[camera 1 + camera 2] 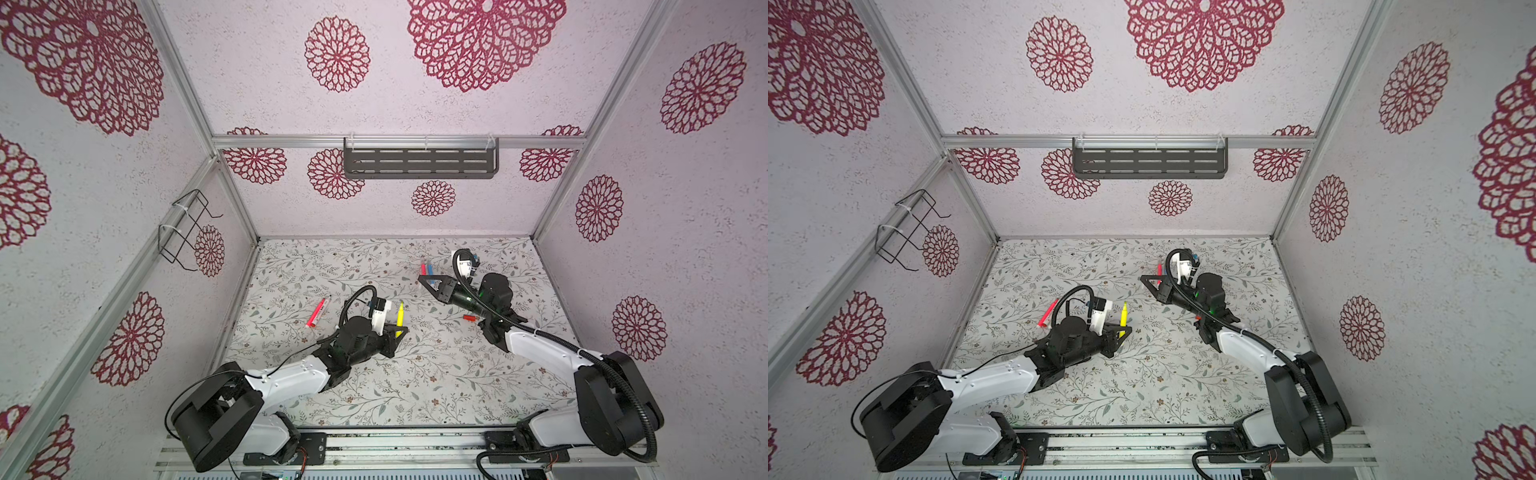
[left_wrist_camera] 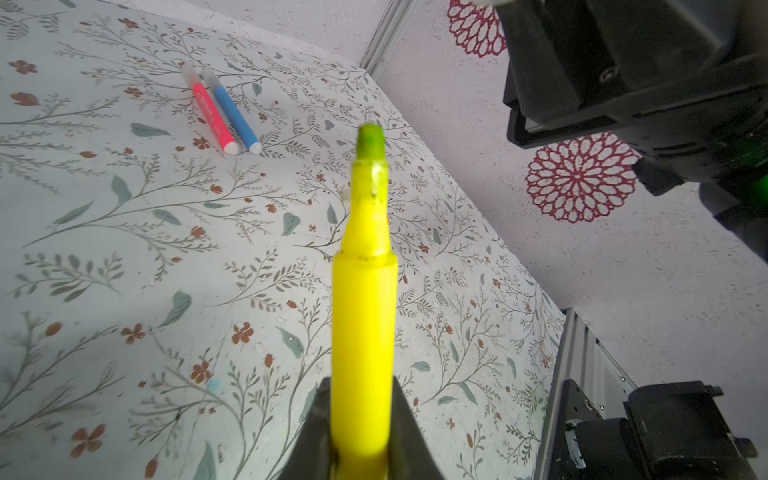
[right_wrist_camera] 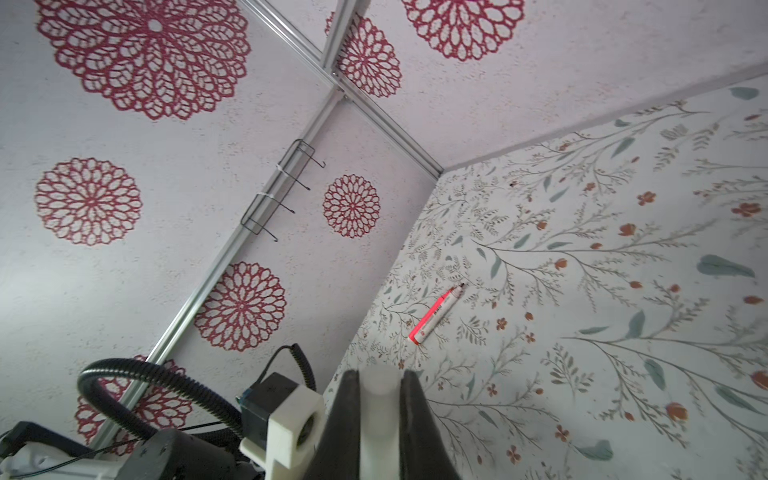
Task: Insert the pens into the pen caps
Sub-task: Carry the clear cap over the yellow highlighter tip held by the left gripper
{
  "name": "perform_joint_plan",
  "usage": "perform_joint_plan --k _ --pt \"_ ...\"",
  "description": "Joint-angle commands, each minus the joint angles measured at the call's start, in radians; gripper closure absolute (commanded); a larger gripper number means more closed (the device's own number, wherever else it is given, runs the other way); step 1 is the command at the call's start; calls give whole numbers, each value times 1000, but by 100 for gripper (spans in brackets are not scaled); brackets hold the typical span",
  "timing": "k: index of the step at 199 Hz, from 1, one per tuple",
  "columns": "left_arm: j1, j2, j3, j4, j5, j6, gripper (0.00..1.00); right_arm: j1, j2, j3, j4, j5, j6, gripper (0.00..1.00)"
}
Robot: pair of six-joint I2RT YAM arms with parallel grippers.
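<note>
My left gripper (image 2: 361,384) (image 1: 400,331) is shut on the barrel of an uncapped yellow pen (image 2: 363,299) (image 1: 400,314) (image 1: 1123,316), whose greenish tip points away from the wrist. My right gripper (image 3: 379,376) (image 1: 422,277) (image 1: 1144,277) is shut on a pale translucent pen cap (image 3: 378,399), held above the table's back middle. A pink pen (image 2: 210,110) and a blue pen (image 2: 232,110), both capped, lie side by side just behind it. An uncapped red-pink and white pen (image 1: 318,311) (image 3: 436,311) lies left of the left wrist. A short red piece (image 1: 469,318) lies by the right arm, partly hidden.
The floral table (image 1: 415,374) is walled at the back and on both sides. A black slotted shelf (image 1: 419,162) hangs on the back wall and a wire rack (image 1: 187,228) on the left wall. An aluminium rail (image 1: 415,440) carries both arm bases along the front.
</note>
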Motion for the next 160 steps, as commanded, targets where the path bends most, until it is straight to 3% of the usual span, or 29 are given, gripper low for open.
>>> perform_joint_plan --k 1,160 --pt "-13 12 32 67 28 -12 100 21 13 14 148 -59 40 90" --pt "-34 -7 52 43 11 0 100 65 32 -4 113 -48 -11 91"
